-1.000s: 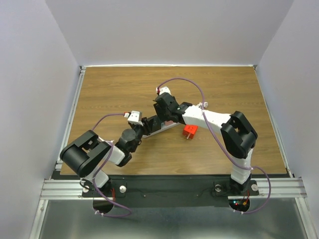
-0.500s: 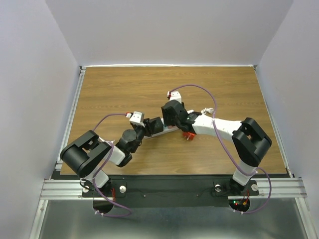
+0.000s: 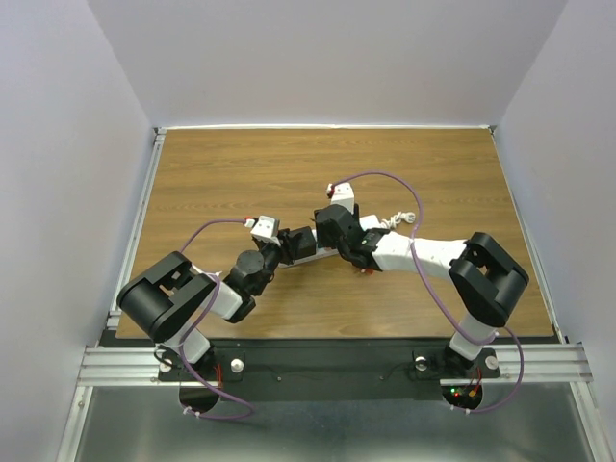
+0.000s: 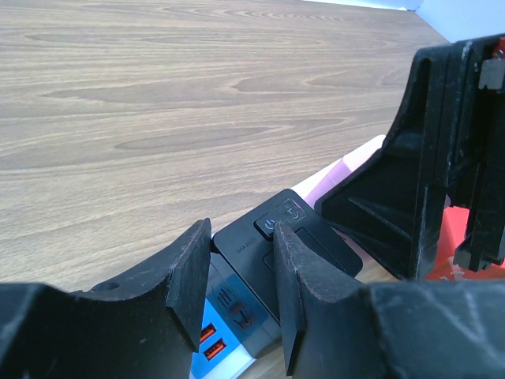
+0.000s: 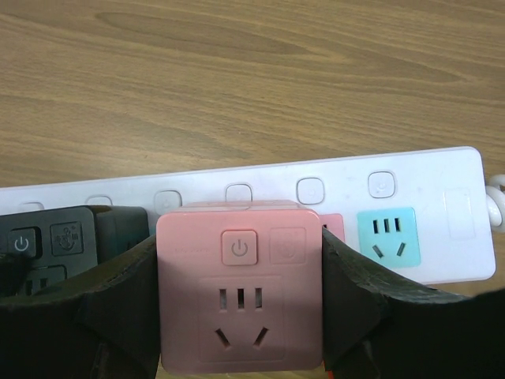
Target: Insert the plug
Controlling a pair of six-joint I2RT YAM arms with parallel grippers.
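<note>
My right gripper (image 5: 241, 272) is shut on a pink square plug adapter (image 5: 241, 316), one finger on each side. It holds the adapter right over the white power strip (image 5: 410, 170), between a black adapter (image 5: 47, 237) plugged in on the left and a teal socket (image 5: 387, 235). I cannot tell whether its pins are in. My left gripper (image 4: 239, 272) is shut on the black adapter. In the top view both grippers, left (image 3: 300, 243) and right (image 3: 339, 236), meet over the strip (image 3: 325, 253) at mid-table.
A red block (image 4: 454, 245) lies on the table just on the near side of the strip, mostly under my right arm. The strip's white cable (image 3: 395, 221) loops behind the right arm. The wooden table (image 3: 212, 173) has metal rails along its left and right edges.
My right arm has swung towards the near right with the pink adapter, over the strip. It now covers the red block. The left arm has not moved.
</note>
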